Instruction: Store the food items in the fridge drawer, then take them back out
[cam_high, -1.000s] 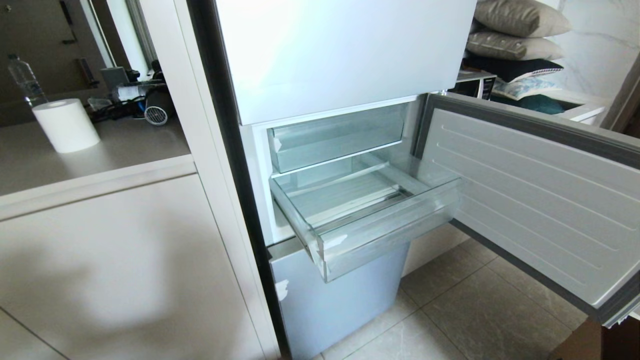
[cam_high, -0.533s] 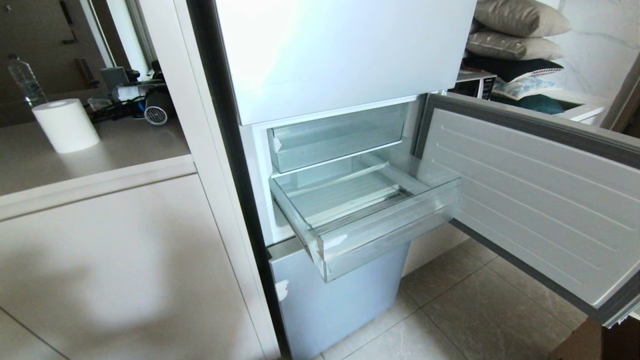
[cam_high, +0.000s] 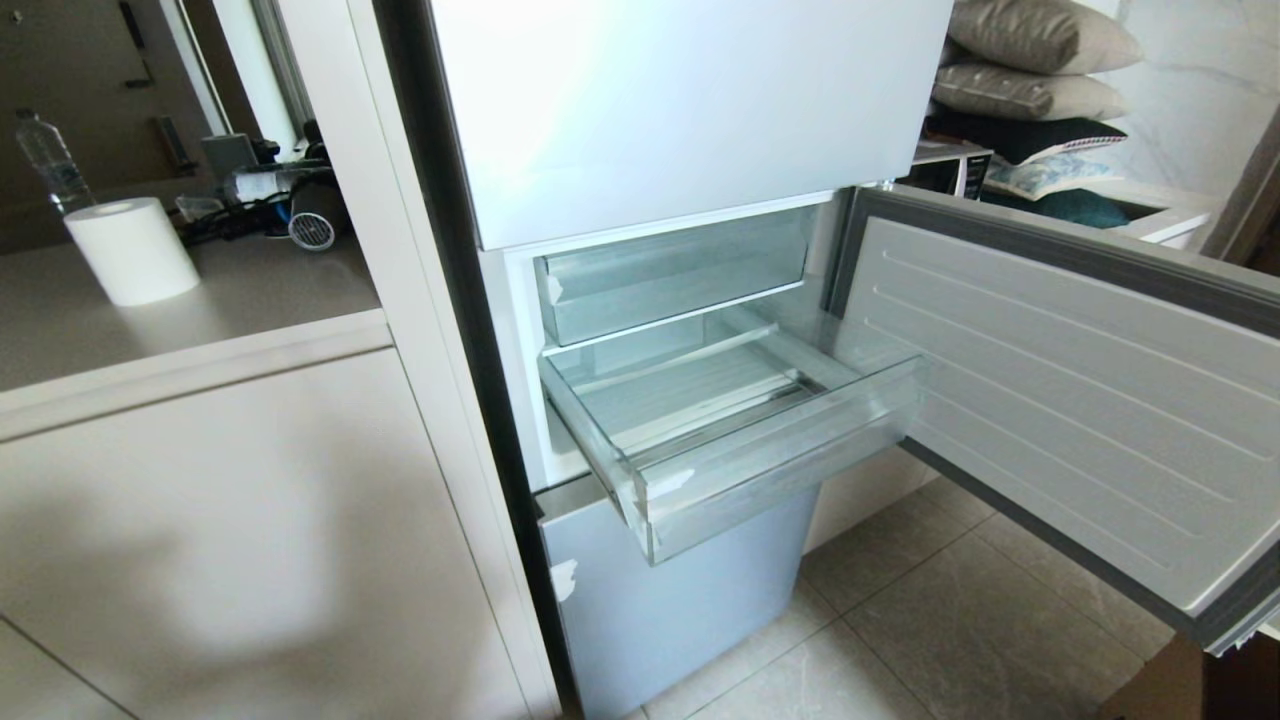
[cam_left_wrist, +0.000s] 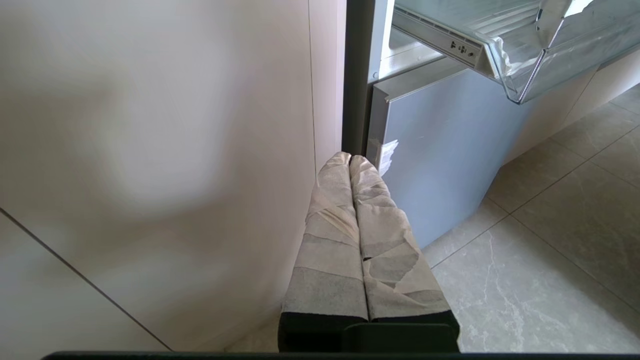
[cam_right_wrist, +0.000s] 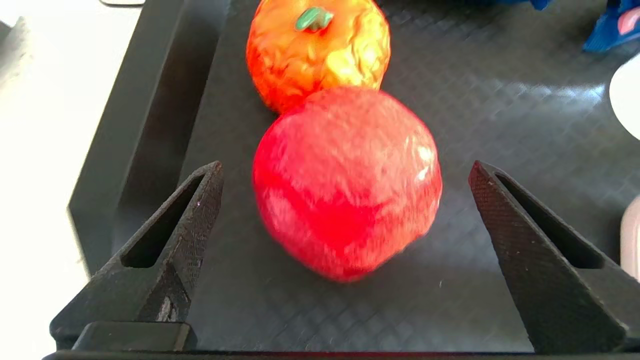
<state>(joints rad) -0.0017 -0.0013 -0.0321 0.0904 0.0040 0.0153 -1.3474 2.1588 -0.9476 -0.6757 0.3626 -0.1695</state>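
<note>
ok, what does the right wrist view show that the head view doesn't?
Right wrist only: the right gripper, open, its fingers on either side of the red fruit without touching it, an orange fruit touching the red one behind, both on a black tray.

Head only: the fridge drawer pulled out with nothing visible in it, the open fridge door, a paper roll on the counter.

Shared: nothing; neither arm shows in the head view.
</note>
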